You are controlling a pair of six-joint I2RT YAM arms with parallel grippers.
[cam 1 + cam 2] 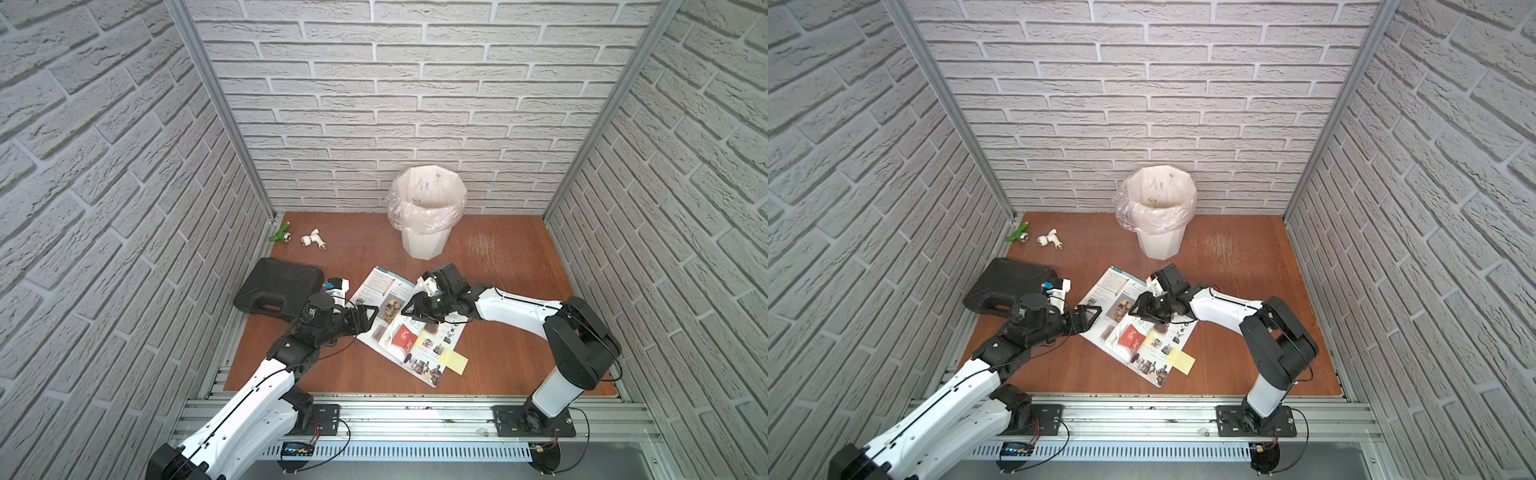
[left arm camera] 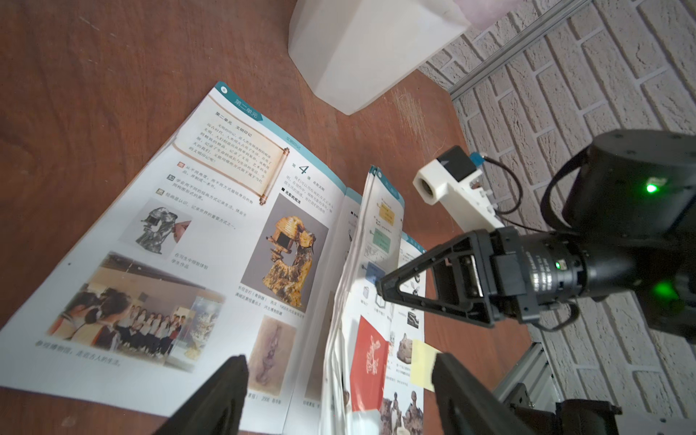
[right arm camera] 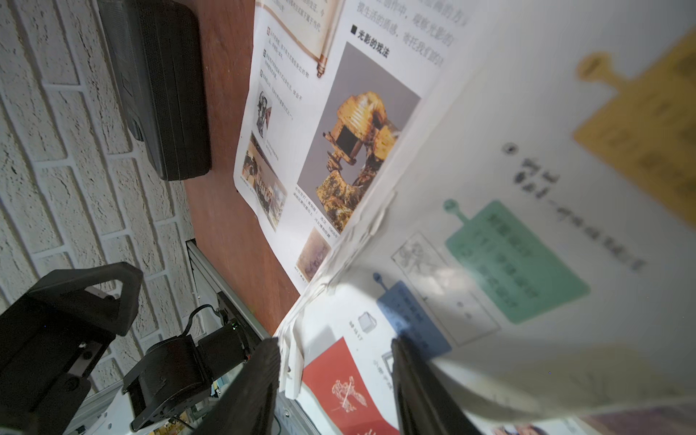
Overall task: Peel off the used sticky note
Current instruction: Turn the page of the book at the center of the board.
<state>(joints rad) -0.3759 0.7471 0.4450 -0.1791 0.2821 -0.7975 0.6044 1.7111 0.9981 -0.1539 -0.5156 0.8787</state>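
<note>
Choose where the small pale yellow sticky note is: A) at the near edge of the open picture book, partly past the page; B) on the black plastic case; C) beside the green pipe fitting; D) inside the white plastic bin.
A: a top view shows the small pale yellow sticky note overhanging the near page edge of the open book.

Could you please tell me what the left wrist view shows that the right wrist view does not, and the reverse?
Only the left wrist view shows the pale yellow sticky note, stuck on a page, and the white bin. Only the right wrist view shows the black case beside the wall. Both show the open book, with its gold figure picture and red picture.
</note>
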